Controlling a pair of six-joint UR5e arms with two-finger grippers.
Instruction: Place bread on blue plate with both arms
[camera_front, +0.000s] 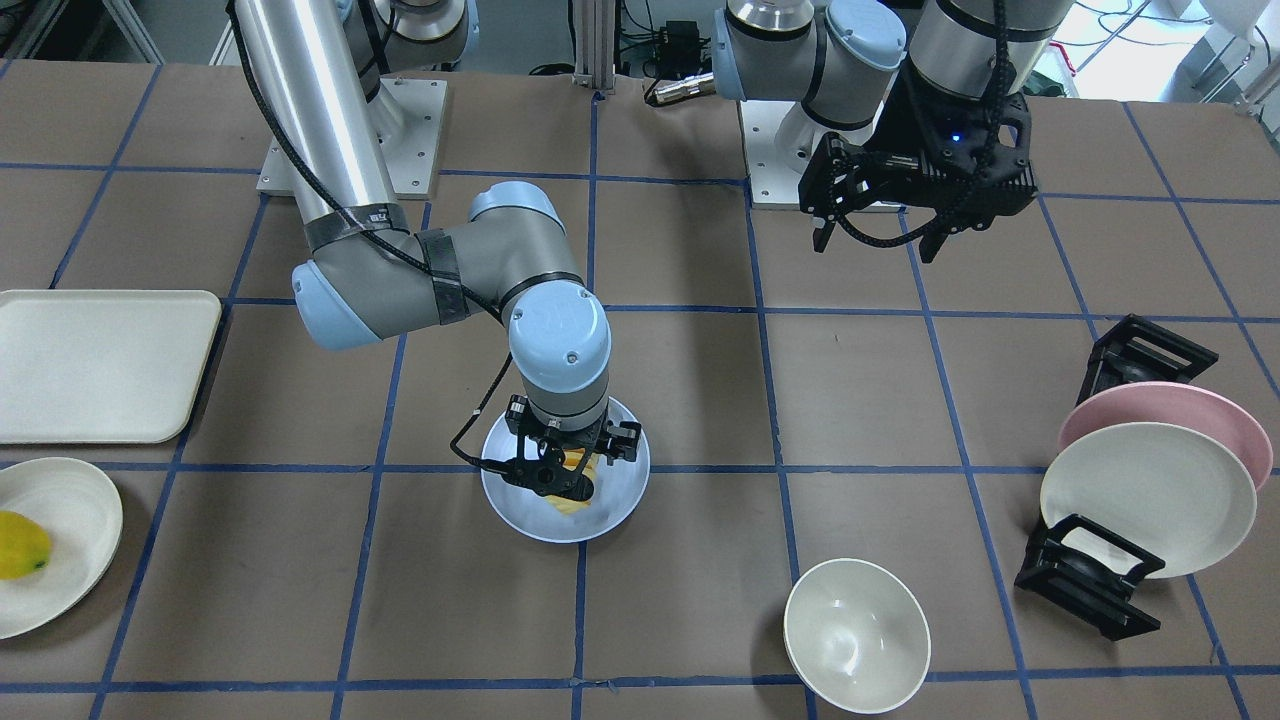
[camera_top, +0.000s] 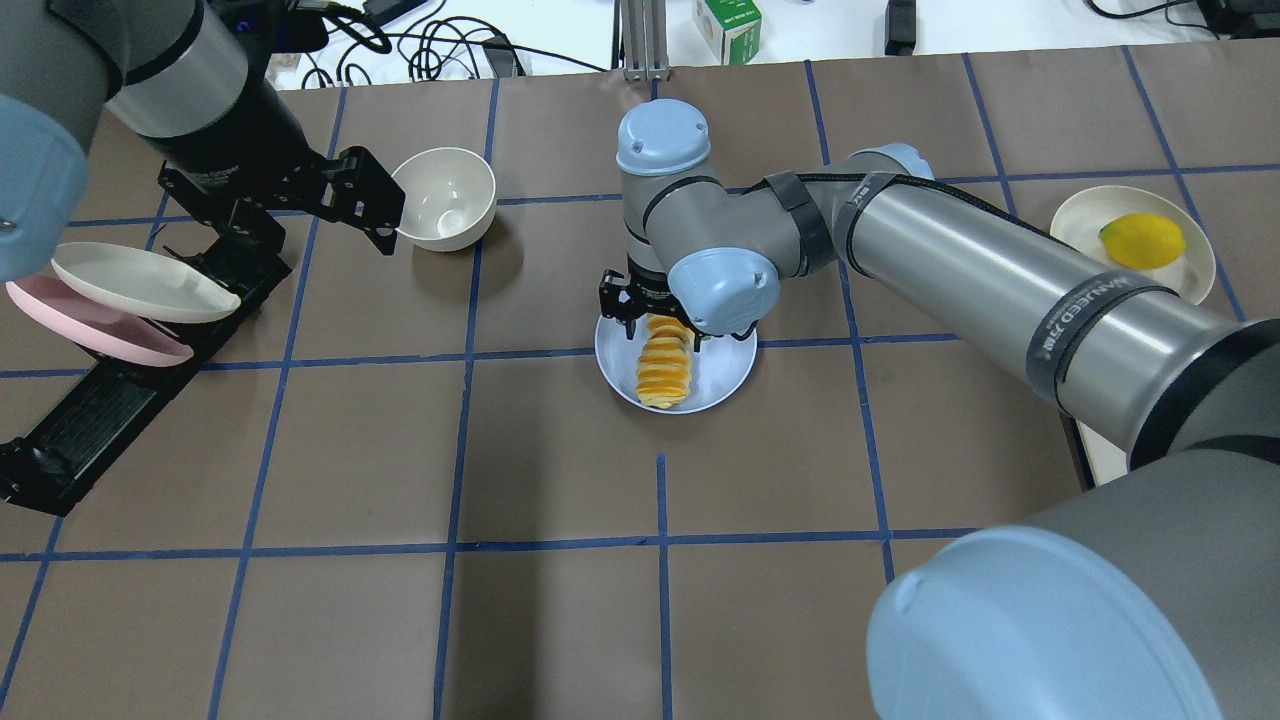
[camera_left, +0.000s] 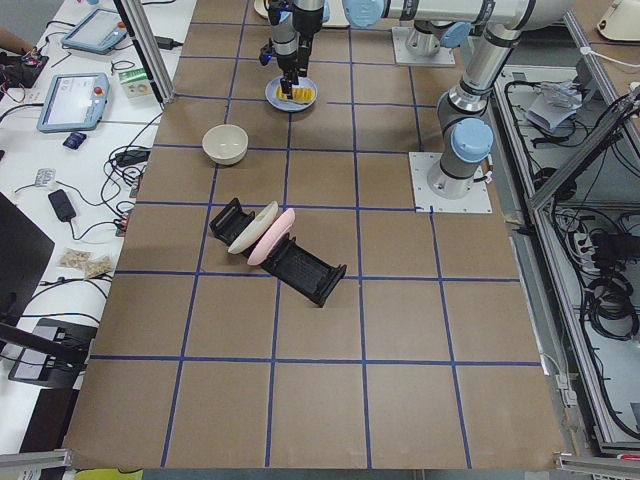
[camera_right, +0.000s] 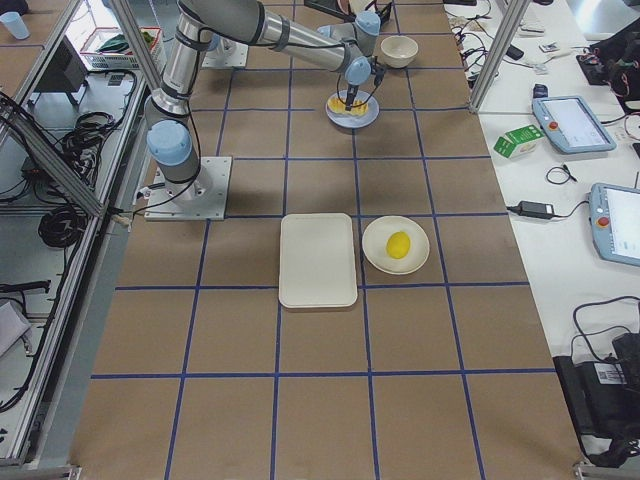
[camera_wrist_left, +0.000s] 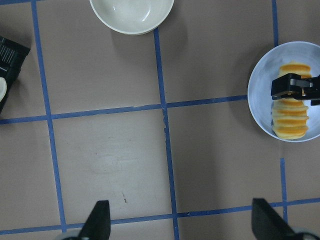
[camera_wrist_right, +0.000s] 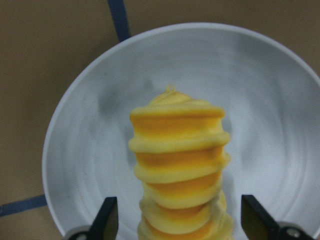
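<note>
Bread (camera_top: 664, 372) lies flat on the blue plate (camera_top: 725, 375), and that is the relation my next move turns on. In the overhead view its long axis runs from 12 to 6 o'clock across the plate, inside the rim. My right gripper (camera_front: 565, 478) hangs directly over its 12 o'clock end. From my right wrist camera, my fingers (camera_wrist_right: 107, 222) stand spread wide on either side of the loaf. There is plate showing between each finger and the bread, so I am gripping nothing. I judge the placing done, and what is left for this arm is a straight lift off without brushing the ridged top.

My left gripper (camera_front: 876, 248) is also spread open and empty. It is well apart from the plate, out toward 10 o'clock in the overhead view, just beside the white bowl (camera_top: 445, 198). The right arm is plainly the nearer one.

The table (camera_top: 560, 480) is brown, flat and taped in a blue grid. A rack of plates (camera_top: 120, 290) sits at 9 o'clock and a yellow fruit (camera_top: 1142, 240) at 2 o'clock, both far from my path upward.
</note>
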